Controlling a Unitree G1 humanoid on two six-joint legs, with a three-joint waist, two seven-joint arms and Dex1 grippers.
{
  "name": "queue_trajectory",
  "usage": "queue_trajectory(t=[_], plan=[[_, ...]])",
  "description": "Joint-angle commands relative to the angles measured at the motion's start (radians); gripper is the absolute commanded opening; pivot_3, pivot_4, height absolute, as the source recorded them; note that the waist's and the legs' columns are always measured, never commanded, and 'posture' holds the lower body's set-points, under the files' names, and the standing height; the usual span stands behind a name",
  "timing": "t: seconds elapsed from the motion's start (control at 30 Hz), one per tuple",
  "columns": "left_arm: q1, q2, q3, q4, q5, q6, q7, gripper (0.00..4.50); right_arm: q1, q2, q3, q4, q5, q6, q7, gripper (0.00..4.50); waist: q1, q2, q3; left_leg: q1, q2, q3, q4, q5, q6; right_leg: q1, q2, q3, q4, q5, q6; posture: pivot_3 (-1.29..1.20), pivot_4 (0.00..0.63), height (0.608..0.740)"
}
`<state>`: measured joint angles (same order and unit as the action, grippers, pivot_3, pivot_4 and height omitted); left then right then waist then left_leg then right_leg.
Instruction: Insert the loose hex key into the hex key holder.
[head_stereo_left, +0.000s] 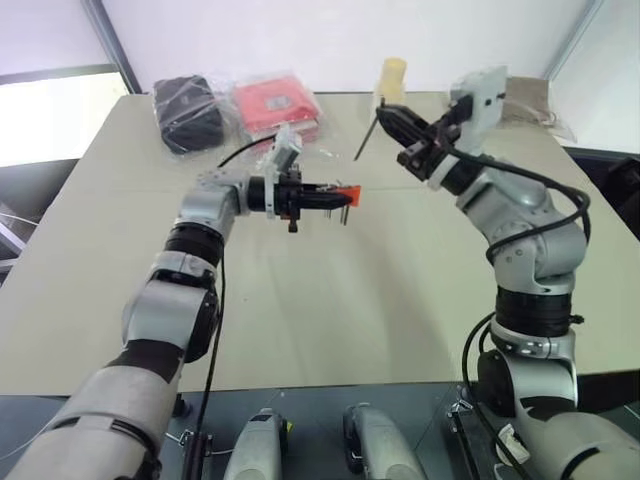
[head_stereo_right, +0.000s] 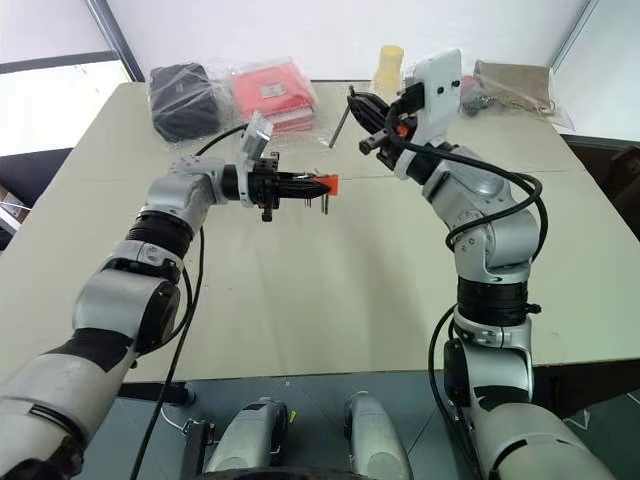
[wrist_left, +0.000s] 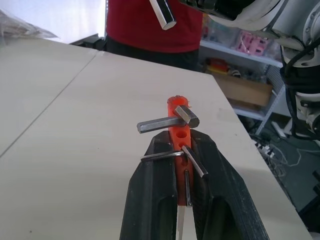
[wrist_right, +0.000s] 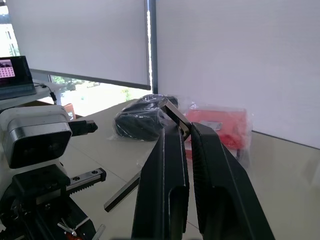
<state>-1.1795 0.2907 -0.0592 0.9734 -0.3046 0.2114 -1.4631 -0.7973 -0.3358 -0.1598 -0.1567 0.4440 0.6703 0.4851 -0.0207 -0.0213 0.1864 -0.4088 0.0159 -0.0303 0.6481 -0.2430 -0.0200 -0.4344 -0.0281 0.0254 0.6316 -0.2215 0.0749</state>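
My left gripper (head_stereo_left: 322, 197) is held level above the middle of the table, shut on the orange-red hex key holder (head_stereo_left: 346, 193). Several short keys stick out of the holder (wrist_left: 178, 131), which is clamped between the black fingers (wrist_left: 154, 180). Up and to the right of it, my right gripper (head_stereo_left: 386, 116) is raised, shut on the loose hex key (head_stereo_left: 366, 137). The key's long dark shaft hangs down and leftward from the fingertips. In the right wrist view the loose hex key (wrist_right: 172, 113) is pinched at its bend. A gap of air separates key and holder.
At the table's back left lie a black pouch in plastic (head_stereo_left: 188, 112) and a red plastic-wrapped packet (head_stereo_left: 276, 104). A yellow cylinder (head_stereo_left: 391, 74) and a brown packet (head_stereo_left: 527, 95) stand at the back right. A red and dark shape (wrist_left: 150, 30) is beyond the table's edge.
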Motion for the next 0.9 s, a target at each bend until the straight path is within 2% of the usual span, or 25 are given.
queue_trajectory(t=[0.03,0.9], plan=[[-0.049,0.005,0.040,-0.004,-0.010,-0.011,-0.016,0.00,-0.004,-0.019,-0.002,-0.055,0.015,-0.019,0.001,0.07,0.003,0.000,0.000,0.000,0.000,0.000,0.000,0.000,0.000,0.000,0.000,0.000,0.000,0.000,0.000,0.00,0.150,0.740],[-0.067,-0.006,0.095,-0.008,-0.009,-0.006,-0.004,0.00,0.031,-0.030,0.019,-0.022,0.006,-0.049,0.011,0.07,0.006,0.000,0.000,0.000,0.000,0.000,0.000,0.000,0.000,0.000,0.000,0.000,0.000,0.000,0.000,0.00,0.150,0.740]])
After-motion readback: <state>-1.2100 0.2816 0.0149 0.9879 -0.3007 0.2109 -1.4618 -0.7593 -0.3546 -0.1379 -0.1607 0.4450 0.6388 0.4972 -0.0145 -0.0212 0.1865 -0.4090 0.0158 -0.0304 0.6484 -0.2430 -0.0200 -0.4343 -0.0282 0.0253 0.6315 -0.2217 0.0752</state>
